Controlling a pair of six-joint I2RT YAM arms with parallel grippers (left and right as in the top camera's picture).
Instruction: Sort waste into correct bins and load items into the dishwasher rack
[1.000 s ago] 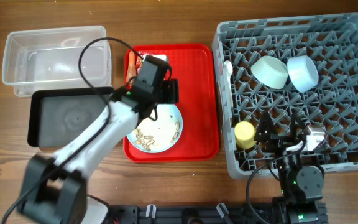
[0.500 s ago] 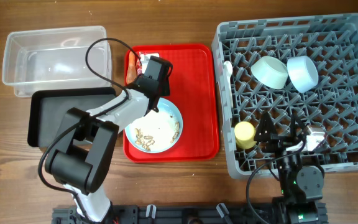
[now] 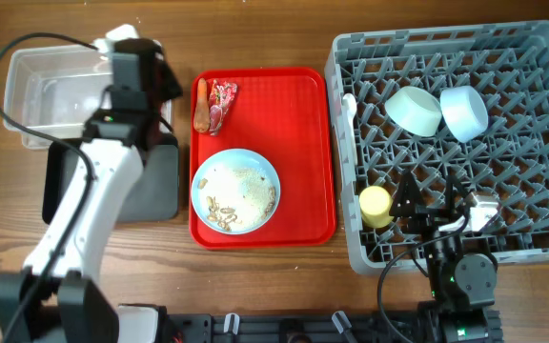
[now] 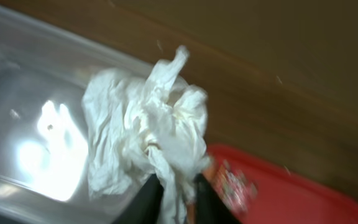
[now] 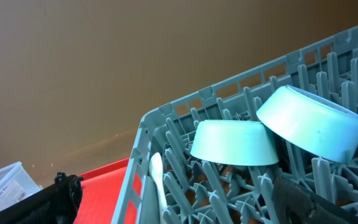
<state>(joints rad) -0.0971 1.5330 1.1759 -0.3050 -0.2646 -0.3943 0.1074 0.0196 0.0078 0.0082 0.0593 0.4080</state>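
Overhead: red tray point(image 3: 303, 143) carries carrot stub point(image 3: 199, 105), long axis along tray's left rim, wrapper point(image 3: 223, 98) touching it, and plate point(image 3: 235, 191) with crumbs point(image 3: 222, 211). Rack point(image 3: 532, 162), right of red tray: dish point(image 3: 415, 110), bowl point(image 3: 464, 111), cup point(image 3: 376, 205), spoon point(image 3: 349, 110). Clear tub point(image 3: 65, 90) and black tray point(image 3: 112, 181) sit left of red tray.

Left wrist, blurred: left gripper point(image 4: 178, 186) jaws nearly closed, pinching tissue point(image 4: 145, 134), seemingly over tub wall nearest red tray.

Right wrist: right gripper point(image 3: 434, 202) jaws wide apart, empty, over rack.
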